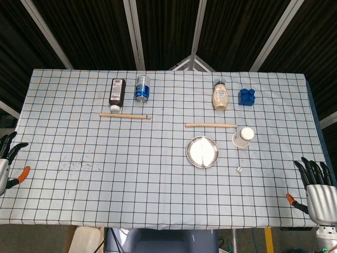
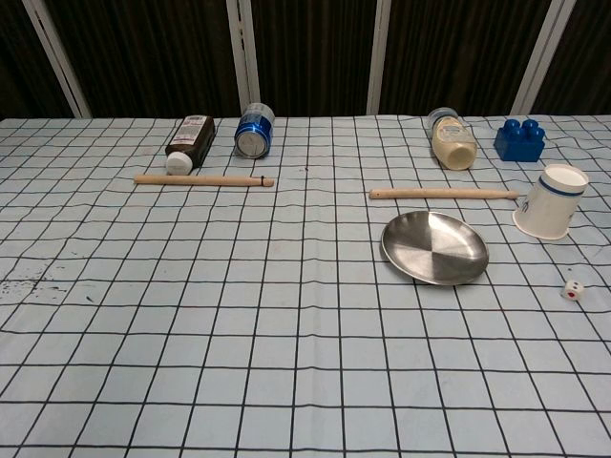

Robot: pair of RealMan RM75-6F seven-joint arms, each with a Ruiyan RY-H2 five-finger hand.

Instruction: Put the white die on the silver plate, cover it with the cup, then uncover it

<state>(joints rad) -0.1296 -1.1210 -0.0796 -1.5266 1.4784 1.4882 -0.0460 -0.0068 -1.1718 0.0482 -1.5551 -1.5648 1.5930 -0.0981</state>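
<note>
The white die (image 2: pixel 572 291) lies on the checked surface (image 1: pixel 105 174), near the silver plate (image 2: pixel 434 248) on its right and toward the robot, apart from its rim. It looks tiny, hard and light, likely to skitter or roll, so a fingertip pinch across two opposite faces seems safest. The cup (image 2: pixel 551 200) stands just beyond the plate's right edge; it appears thin-walled and crushable, best taken lightly around the middle. The right hand (image 1: pixel 317 191) and left hand (image 1: pixel 6 161) hover at the surface's edges, fingers spread, holding nothing.
</note>
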